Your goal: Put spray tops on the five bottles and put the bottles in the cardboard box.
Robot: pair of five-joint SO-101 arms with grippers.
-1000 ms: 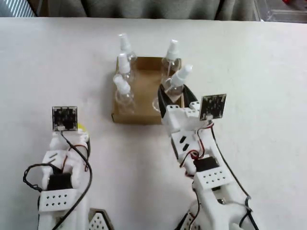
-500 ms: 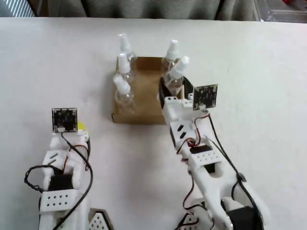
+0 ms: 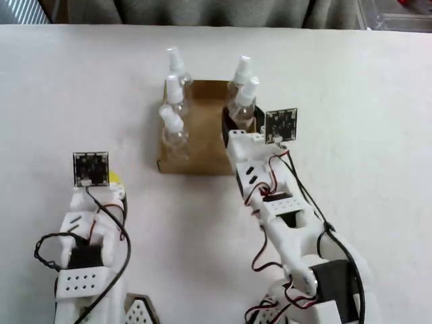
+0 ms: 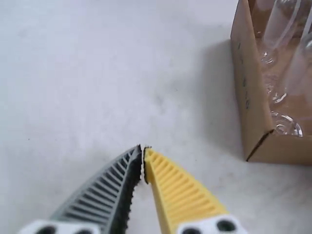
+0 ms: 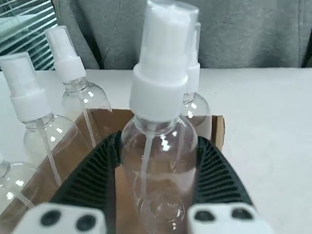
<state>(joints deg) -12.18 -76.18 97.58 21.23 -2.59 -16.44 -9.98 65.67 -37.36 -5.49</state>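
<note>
Right jaws: the right gripper (image 5: 158,142) is clamped on a clear bottle, one black ribbed finger on each side of the body, below the shoulder.
Held bottle (image 5: 158,185): transparent and round-shouldered, with a thin dip tube down its middle and a white spray top (image 5: 163,58) seated on the neck under a clear cap.
Key relation: the bottle sits squarely between the jaws with its long axis upright or nearly so. Its base points down into the right half of the cardboard box (image 3: 196,165), near the right wall.
Contact with the floor: I cannot tell whether the base rests on the box bottom or hangs just above it.
Neighbours: the back-right bottle (image 3: 239,73) stands just behind the held one. Three more bottles (image 3: 173,101) line the left side of the box, all capped and upright.
Box: shallow, brown and open-topped, on the white table (image 3: 351,81), with bare floor between the two rows.
Left jaws: the left gripper (image 4: 143,152) has its grey and yellow fingers pressed together on nothing. It is low over bare table, left of the box's near corner and well apart from the held bottle.
Nearer arm: the right, already on the job.
Judgement: this looks like the last placement. What remains is a gentle release and a straight lift, without the fingers knocking the bottle behind or the box wall.
</note>
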